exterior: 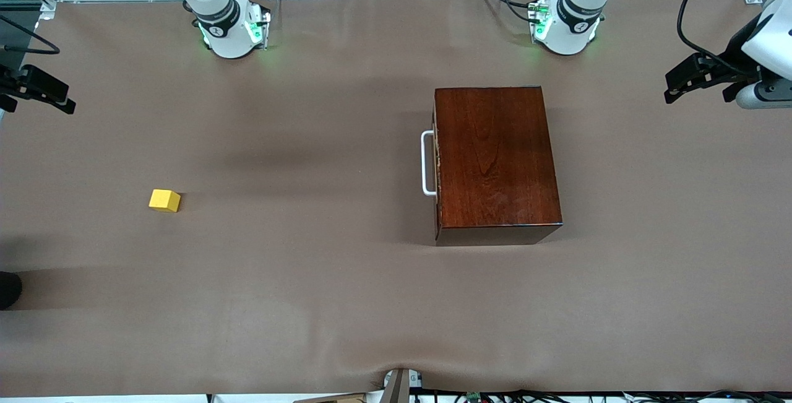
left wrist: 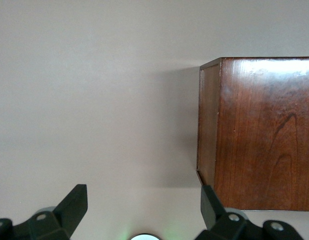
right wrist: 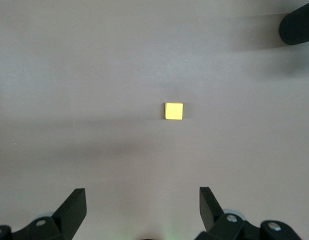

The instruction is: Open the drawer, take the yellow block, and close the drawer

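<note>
One yellow block [exterior: 164, 200] sits on the brown table [exterior: 309, 304] toward the right arm's end, well apart from the box; it is a small plain-faced cube with a matte, solid look. One wooden box [exterior: 498, 155] stands nearer the left arm's end, rectangular, glossy dark reddish-brown with visible grain. Its one drawer [exterior: 436, 164] is pushed in, with a white U-shaped bar handle [exterior: 426, 163] facing the right arm's end. The table covering is smooth, slightly wrinkled cloth.

Two hands show. The left hand [left wrist: 144, 210] hovers over the table beside the box, black fingers spread, holding nothing. The right hand [right wrist: 143, 210] hangs over the table near the block, fingers spread wide and empty.
</note>
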